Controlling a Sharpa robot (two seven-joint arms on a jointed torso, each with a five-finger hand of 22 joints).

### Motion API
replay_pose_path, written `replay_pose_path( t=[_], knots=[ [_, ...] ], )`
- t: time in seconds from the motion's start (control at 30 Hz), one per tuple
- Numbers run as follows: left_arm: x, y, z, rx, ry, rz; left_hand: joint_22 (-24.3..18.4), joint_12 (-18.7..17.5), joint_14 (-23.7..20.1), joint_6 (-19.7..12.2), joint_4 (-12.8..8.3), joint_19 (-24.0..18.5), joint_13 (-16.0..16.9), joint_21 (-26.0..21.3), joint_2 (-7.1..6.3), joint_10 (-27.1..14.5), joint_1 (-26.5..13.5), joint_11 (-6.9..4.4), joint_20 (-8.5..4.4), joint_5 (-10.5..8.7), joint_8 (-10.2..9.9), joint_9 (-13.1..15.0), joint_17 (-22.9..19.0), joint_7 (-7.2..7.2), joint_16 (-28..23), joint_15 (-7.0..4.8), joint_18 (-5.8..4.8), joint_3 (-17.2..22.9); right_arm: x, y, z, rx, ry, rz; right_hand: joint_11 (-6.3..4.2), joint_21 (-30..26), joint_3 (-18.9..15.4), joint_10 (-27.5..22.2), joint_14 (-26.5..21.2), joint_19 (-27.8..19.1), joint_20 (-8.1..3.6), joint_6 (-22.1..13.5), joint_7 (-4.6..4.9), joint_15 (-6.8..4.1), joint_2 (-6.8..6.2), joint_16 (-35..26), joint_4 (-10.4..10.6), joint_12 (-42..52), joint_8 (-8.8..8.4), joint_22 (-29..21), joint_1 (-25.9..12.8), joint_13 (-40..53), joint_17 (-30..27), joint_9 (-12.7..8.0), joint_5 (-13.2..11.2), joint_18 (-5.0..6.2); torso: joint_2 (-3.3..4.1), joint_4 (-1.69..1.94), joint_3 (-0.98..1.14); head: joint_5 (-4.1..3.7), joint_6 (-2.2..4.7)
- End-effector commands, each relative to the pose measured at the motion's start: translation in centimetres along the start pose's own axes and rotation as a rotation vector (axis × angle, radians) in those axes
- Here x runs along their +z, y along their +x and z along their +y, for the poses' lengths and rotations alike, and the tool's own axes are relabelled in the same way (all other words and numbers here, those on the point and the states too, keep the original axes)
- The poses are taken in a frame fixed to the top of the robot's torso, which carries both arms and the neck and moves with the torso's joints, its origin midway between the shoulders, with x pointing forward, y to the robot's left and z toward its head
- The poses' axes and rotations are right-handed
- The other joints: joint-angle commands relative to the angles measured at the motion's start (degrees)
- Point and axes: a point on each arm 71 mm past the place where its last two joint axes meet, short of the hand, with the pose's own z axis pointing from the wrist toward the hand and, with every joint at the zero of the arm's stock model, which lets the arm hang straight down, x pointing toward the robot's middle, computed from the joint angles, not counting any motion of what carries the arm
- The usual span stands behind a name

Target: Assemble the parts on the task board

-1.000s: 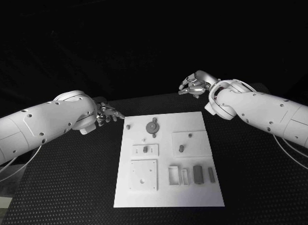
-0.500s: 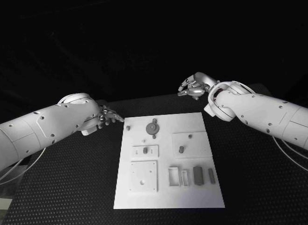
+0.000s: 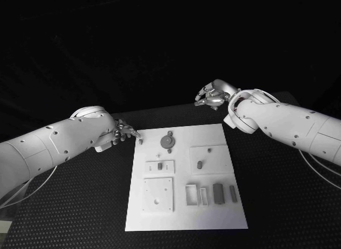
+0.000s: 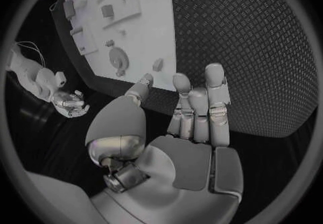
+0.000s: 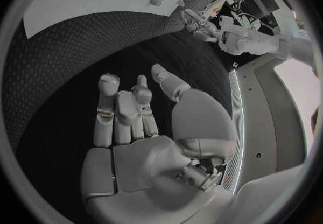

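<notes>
I can read no writing or labels on the task board (image 3: 215,136), which lies flat in the middle of the table (image 3: 73,207) with its small parts (image 3: 219,190) resting on it. My left hand (image 4: 191,127) hovers just off the board's far left corner, fingers (image 4: 214,92) extended and slightly apart, holding nothing. My right hand (image 5: 145,132) is beyond the far right corner, fingers (image 5: 107,108) loosely spread and empty.

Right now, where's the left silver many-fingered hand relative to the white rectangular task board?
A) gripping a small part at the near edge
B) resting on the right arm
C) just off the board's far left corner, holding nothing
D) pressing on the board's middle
C: the head view shows the left hand beside the far left corner of the task board, and the left wrist view shows its fingers spread over the black table, empty.
</notes>
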Motion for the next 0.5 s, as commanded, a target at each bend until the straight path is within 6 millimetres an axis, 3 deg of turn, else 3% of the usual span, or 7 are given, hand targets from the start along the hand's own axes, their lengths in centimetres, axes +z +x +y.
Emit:
replay_pose_path(
  t=[0.03, 0.5],
  knots=[
    [0.1, 0.2, -0.5, -0.016, 0.034, 0.0, 0.2, 0.2, 0.4, 0.9, -0.4, 0.4, -0.1, 0.1, 0.47, 0.5, 0.3, -0.23, 0.02, 0.23, 0.4, -0.1, -0.1, -0.18, 0.3, -0.22, 4.27, 0.0, 0.0, 0.1, 0.2, 0.002, -0.011, 0.008, -0.02, -0.3, -0.1, -0.1, -0.2, -0.1, -0.34, 0.1, 0.62, -0.21, 0.0, -0.4, 0.2, -0.1, -0.39, 1.0, -0.6, 0.0, 0.1, 0.1, -0.2, 1.55, 0.04, 1.12, -0.04, -0.22, 0.11],
    [0.4, 1.3, -1.3, -0.027, 0.058, 0.025, 0.6, 0.7, 0.7, 2.2, -1.0, 0.8, -0.3, 0.4, 1.75, 0.9, 0.5, -0.56, -0.18, 0.59, 0.7, -0.9, -0.3, -0.52, 0.8, -0.55, 4.28, -0.4, 0.2, 0.3, 0.5, 0.004, -0.015, 0.011, -0.02, -0.3, 0.0, -0.1, -0.2, 0.0, -0.35, 0.1, 0.62, -0.21, 0.05, -0.4, 0.2, -0.1, -0.39, 1.0, -0.6, 0.0, 0.1, 0.1, -0.2, 1.55, -0.04, 1.23, -0.06, -0.38, -0.35]
  ],
)
